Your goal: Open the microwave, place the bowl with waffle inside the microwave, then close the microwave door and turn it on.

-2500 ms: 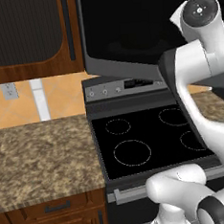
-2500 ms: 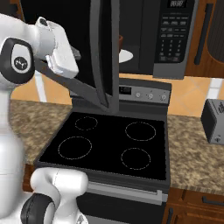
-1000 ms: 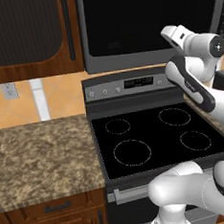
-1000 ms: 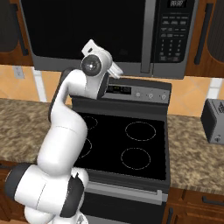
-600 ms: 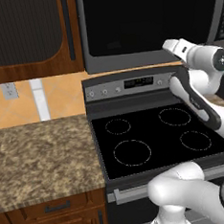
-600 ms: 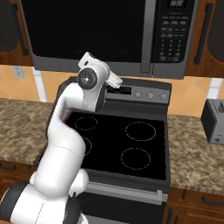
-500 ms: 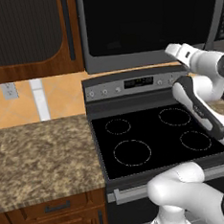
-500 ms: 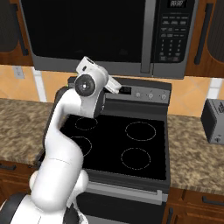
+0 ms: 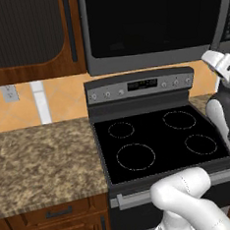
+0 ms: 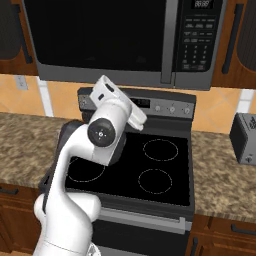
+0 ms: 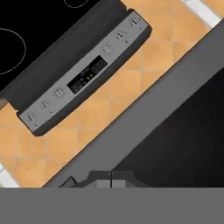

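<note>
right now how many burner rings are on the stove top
4: back left, back right, front left, front right. None appear hidden.

Arm (image 10: 75, 165) rises from the base, bends at the elbow and reaches up and forward. Wrist (image 9: 221, 63) raised, hand (image 10: 116, 102) angled forward. Pincer (image 11: 110, 179) closed, fingertips together, nothing between them as far as the hand view lets me judge.

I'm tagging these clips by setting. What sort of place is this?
A home-style kitchen, rendered rather than real: a black-topped stove with burner rings, a microwave mounted above it, granite-look counters and wooden cabinets.
</note>
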